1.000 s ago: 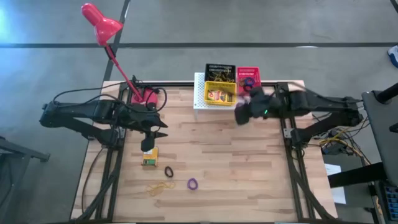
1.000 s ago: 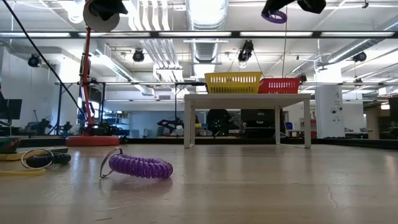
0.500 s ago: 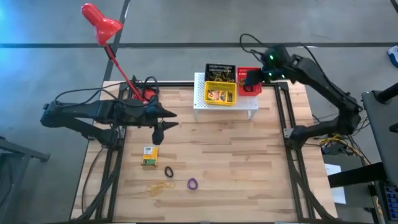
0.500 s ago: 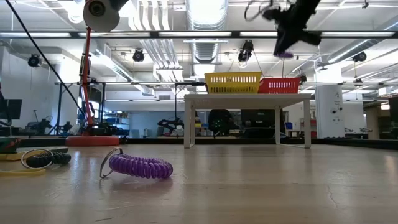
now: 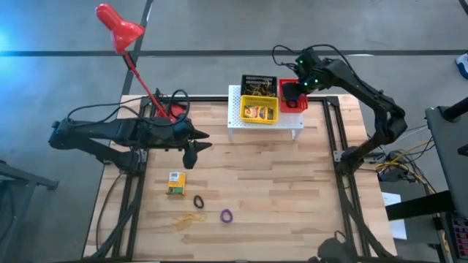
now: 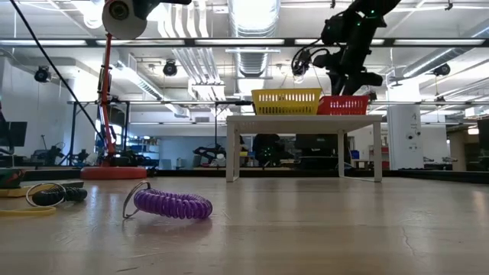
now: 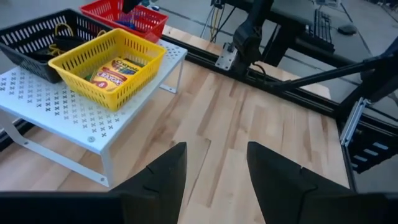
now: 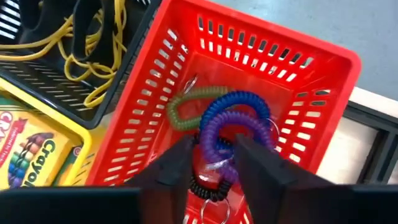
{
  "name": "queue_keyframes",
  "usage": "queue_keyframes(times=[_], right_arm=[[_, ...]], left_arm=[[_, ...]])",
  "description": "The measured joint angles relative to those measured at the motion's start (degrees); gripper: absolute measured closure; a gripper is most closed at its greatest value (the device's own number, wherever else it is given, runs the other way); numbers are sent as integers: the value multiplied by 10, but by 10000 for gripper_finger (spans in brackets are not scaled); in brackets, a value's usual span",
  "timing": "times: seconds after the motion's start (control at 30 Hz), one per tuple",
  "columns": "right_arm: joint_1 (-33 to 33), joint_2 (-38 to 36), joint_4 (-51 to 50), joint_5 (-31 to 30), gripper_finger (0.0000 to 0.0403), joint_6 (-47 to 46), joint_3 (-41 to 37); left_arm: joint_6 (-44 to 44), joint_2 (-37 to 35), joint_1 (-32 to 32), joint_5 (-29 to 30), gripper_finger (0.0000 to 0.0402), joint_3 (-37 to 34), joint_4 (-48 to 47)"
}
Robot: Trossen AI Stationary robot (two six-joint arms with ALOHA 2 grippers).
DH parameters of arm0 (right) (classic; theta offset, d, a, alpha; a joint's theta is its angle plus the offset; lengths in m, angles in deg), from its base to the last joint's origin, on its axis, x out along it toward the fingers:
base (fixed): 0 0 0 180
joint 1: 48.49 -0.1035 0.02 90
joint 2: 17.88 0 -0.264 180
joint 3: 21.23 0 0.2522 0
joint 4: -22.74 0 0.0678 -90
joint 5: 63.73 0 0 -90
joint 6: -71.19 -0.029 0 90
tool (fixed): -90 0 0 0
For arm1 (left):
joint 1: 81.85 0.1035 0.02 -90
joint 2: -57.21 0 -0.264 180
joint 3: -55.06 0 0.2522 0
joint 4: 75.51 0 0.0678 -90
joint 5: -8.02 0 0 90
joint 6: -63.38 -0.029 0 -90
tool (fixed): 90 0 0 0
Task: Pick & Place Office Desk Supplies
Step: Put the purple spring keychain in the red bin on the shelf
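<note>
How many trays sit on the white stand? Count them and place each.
3, all on the white stand: black tray at the back, yellow tray in front of it, red tray beside both. None seems hidden.

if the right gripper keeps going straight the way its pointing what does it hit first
Most likely the purple coiled ring lying in the red tray. The right gripper points down into that tray, its fingers parted on either side of the coil. Depth is unclear, so it may already touch it.
</note>
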Motion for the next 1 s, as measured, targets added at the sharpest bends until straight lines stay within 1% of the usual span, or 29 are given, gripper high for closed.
queue_keyframes(times=[0.13,0.23,0.4,0.53,0.63,0.7,0.77,0.9,1.0], right_arm=[[0,-1,1,-11,234,4,0],[0,-19,3,-15,204,8,5],[-26,-76,2,-17,182,-27,7],[-90,-135,2,-19,180,-86,7],[-174,-166,2,-38,179,-132,2],[-245,-178,1,-64,179,-169,-3],[-333,-181,2,-95,179,-207,-6],[-516,-157,12,-157,179,-272,-18],[-638,-117,63,-164,179,-299,-41]], left_arm=[[3,1,0,0,229,0,-2],[3,1,0,0,229,0,-2],[3,1,0,-10,229,0,-6],[0,-5,0,-38,229,9,-10],[-29,-21,0,-50,229,13,-11],[-49,-33,0,-52,229,12,-20],[-62,-44,0,-52,229,12,-43],[-81,-69,0,-52,229,12,-87],[-92,-80,0,-52,229,11,-122]])
